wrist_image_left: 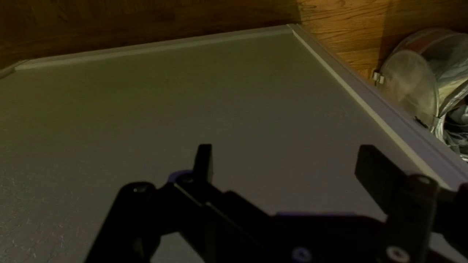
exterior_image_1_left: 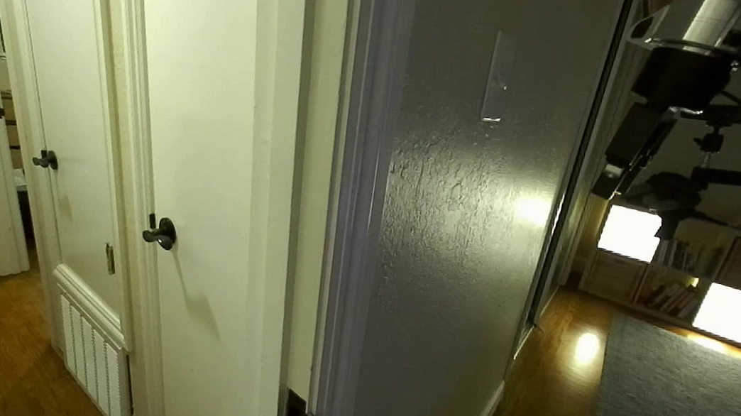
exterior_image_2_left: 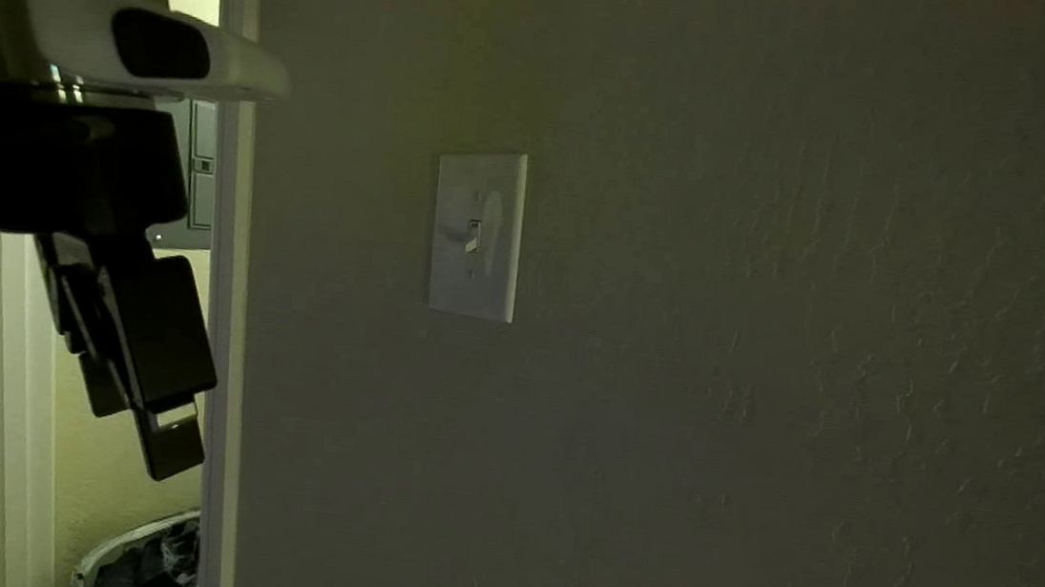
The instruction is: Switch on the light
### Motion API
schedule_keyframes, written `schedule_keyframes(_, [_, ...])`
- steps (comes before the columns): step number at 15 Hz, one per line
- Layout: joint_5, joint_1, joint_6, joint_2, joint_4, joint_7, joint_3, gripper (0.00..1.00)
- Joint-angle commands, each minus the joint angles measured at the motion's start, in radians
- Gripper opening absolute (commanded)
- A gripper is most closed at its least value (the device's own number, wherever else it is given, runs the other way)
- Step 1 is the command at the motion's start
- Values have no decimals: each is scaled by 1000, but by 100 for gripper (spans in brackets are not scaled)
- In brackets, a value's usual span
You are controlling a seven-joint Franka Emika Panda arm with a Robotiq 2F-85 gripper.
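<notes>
Light switch point(exterior_image_2_left: 477, 235), fixed to a wall point(exterior_image_2_left: 822, 265) beside a door frame point(exterior_image_2_left: 222, 495) in an exterior view, presumably so placed for reach on entering; its lever point(exterior_image_2_left: 472, 243) appears tipped down, suggesting an unlit state. Wrist view: gripper point(wrist_image_left: 285, 155) slanted downward before the same wall, fingers point(wrist_image_left: 380, 179) spread wide and holding nothing; its distance from the switch probably leaves room to line up an upward push. In an exterior view, the wall's rough, faintly glossy texture catches glare; beyond it lie a wooden floor point(exterior_image_1_left: 554, 390), a grey rug point(exterior_image_1_left: 694, 415) and brightly glowing rectangles point(exterior_image_1_left: 736, 315) in an otherwise dim room
</notes>
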Motion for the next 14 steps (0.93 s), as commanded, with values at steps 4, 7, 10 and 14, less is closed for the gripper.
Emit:
schedule_keyframes(4, [22, -20, 38, 69, 27, 5, 4, 100])
schedule_keyframes(7, [17, -38, 85, 125, 59, 23, 4, 100])
schedule_keyframes(10, [7, -54, 139, 161, 85, 49, 6, 100])
schedule_keyframes(14, [-14, -63, 240, 159, 87, 94, 12, 92])
